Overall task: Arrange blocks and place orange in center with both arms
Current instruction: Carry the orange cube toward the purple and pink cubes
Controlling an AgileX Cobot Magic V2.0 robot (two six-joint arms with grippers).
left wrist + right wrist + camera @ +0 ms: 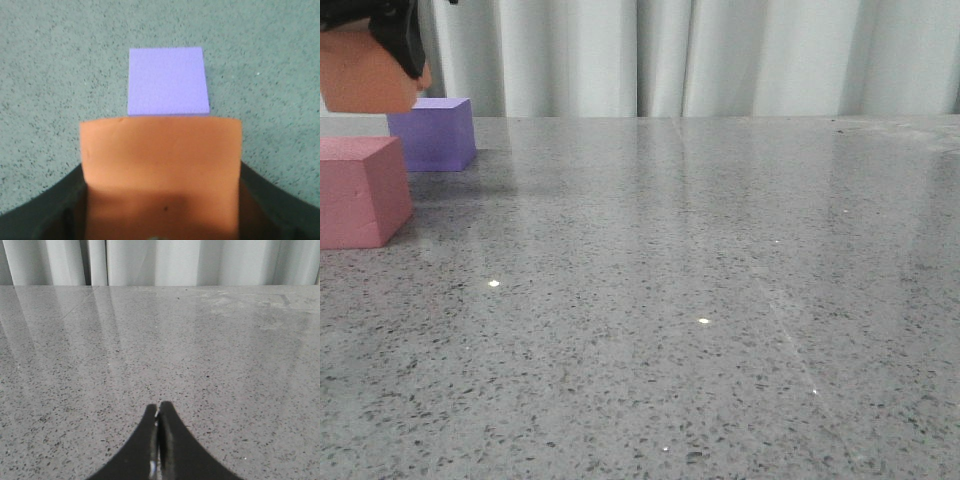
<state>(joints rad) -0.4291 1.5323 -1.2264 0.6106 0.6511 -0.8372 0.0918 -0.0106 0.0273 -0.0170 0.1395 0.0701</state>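
Observation:
My left gripper (395,35) is shut on the orange cube (365,72) and holds it in the air at the far left, above the table. In the left wrist view the orange cube (161,170) fills the space between the black fingers (47,210), with the purple cube (168,81) on the table just beyond it. The purple cube (435,133) stands at the back left and the pinkish-red cube (360,190) stands in front of it at the left edge. My right gripper (158,410) is shut and empty over bare table, out of the front view.
The grey speckled table (700,300) stretches to the right of the cubes. White curtains (720,55) hang behind its far edge.

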